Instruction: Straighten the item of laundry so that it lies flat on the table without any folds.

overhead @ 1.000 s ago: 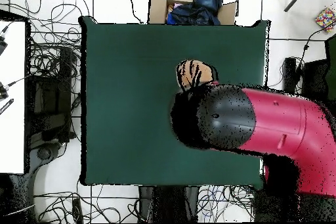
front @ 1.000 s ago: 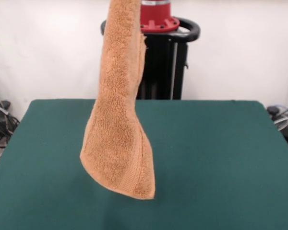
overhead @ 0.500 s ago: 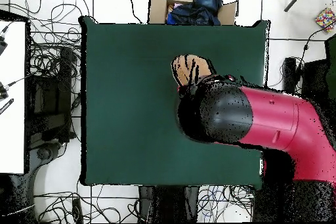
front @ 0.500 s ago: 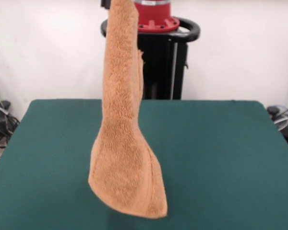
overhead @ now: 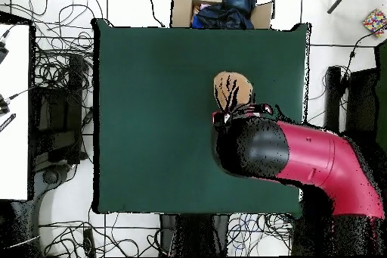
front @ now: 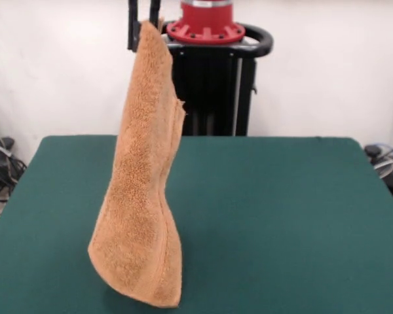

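Note:
The light orange towel (front: 144, 196) hangs in one long bunched fold from my gripper (front: 144, 19), which is shut on its top end near the picture's top edge. Its lower end with the woven band hangs low over the green table (front: 281, 216) at the front left, seemingly just above the cloth. In the overhead view only a small patch of the towel (overhead: 232, 88) shows past the red and black arm (overhead: 302, 160), which hides the gripper.
The black pedestal (front: 219, 85) stands behind the table's far edge. A cardboard box with dark cloth (overhead: 221, 5) sits beyond the table's top edge in the overhead view. Cables (overhead: 60, 81) lie on the floor to the left.
The gripper has come lower and moved left in the front view, now showing at the top. The towel has swung left with it and its lower end has dropped toward the table.

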{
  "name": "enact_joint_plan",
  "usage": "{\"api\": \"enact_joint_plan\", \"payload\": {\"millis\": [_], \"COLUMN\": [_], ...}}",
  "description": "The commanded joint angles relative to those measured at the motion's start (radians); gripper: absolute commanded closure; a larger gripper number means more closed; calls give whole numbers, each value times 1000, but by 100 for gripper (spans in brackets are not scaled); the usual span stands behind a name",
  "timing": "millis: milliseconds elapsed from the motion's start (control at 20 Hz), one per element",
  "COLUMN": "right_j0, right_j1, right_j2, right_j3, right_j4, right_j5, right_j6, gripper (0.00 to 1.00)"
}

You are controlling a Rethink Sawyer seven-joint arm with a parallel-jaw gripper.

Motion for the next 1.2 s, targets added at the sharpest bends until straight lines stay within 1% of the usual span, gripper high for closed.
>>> {"api": "enact_joint_plan", "payload": {"millis": [50, 300, 450, 650, 850, 1050, 1200], "right_j0": [-4, -6, -18, -15, 15, 64, 87], "right_j1": [20, 14, 3, 25, 26, -12, -13], "right_j2": [-55, -63, -67, -74, -102, -152, -174], "right_j3": [159, 225, 281, 315, 339, 371, 384], "right_j4": [16, 4, 18, 12, 11, 27, 36], "right_j5": [-47, -112, -172, -243, -286, -274, -292], "right_j6": [165, 170, 165, 190, 236, 291, 297], "gripper": [100, 100, 100, 100, 100, 100, 100]}}
